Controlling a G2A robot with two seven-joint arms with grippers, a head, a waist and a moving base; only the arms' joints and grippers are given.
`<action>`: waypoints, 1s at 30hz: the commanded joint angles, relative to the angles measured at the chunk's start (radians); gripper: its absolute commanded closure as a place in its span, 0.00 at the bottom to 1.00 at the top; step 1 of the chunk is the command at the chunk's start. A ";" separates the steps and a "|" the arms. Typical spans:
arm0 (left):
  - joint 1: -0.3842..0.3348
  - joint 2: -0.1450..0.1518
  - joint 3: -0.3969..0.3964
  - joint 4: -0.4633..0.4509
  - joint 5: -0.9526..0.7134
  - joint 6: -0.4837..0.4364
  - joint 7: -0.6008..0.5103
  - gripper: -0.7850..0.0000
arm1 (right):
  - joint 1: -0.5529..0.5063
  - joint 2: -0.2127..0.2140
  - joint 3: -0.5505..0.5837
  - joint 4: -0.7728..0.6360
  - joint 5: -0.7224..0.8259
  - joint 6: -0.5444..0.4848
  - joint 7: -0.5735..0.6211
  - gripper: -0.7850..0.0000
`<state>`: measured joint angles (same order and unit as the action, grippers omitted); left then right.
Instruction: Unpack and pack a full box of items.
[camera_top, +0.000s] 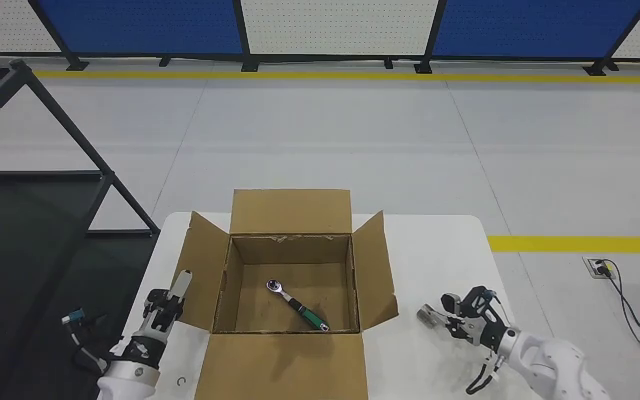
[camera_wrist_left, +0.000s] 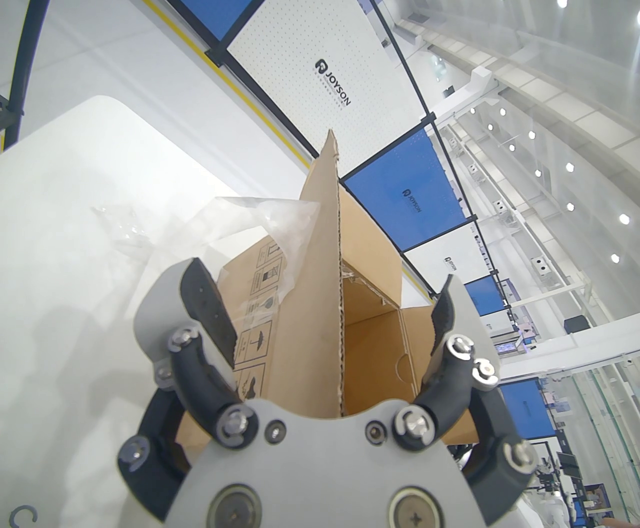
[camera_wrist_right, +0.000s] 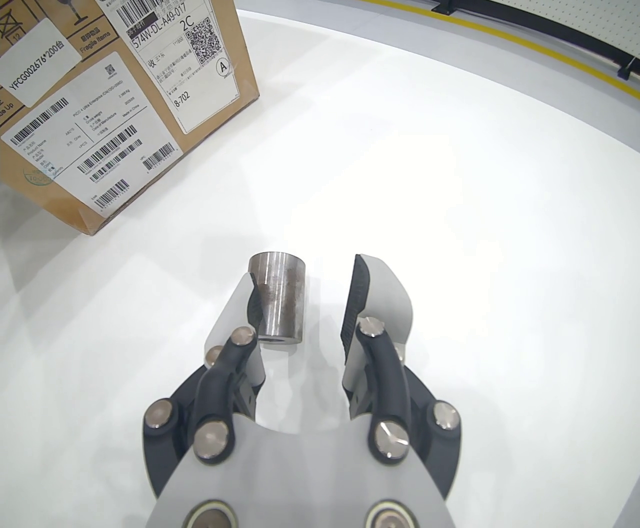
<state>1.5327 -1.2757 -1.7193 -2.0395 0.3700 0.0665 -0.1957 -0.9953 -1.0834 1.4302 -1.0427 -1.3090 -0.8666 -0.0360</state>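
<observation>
box (camera_top: 291, 211) centred on table (camera_top: 440, 260) | ratchet (camera_top: 297, 304) in box | metal sleeve (camera_wrist_right: 278, 300) on table, right of box

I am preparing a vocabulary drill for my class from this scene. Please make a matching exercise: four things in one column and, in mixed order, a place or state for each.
1. wrench
2. metal cylinder
3. box
4. left tool

a. flaps open
b. open, next to a side flap
c. lying inside the box
d. on the table, within the open right tool

Pairs: 1-c, 2-d, 3-a, 4-b.
</observation>
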 joint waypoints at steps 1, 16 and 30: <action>-0.001 0.000 0.000 0.001 0.000 0.000 0.000 0.00 | 0.002 0.001 -0.003 0.003 0.003 -0.002 0.001 0.54; -0.006 0.002 0.003 0.007 -0.001 0.001 0.004 0.00 | 0.006 0.009 -0.020 0.006 0.015 -0.001 -0.011 0.54; -0.003 0.003 0.003 0.005 -0.002 0.001 0.006 0.00 | -0.017 0.020 -0.018 -0.028 0.021 0.000 -0.018 0.55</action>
<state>1.5298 -1.2730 -1.7166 -2.0347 0.3674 0.0680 -0.1906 -1.0115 -1.0641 1.4122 -1.0694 -1.2886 -0.8672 -0.0532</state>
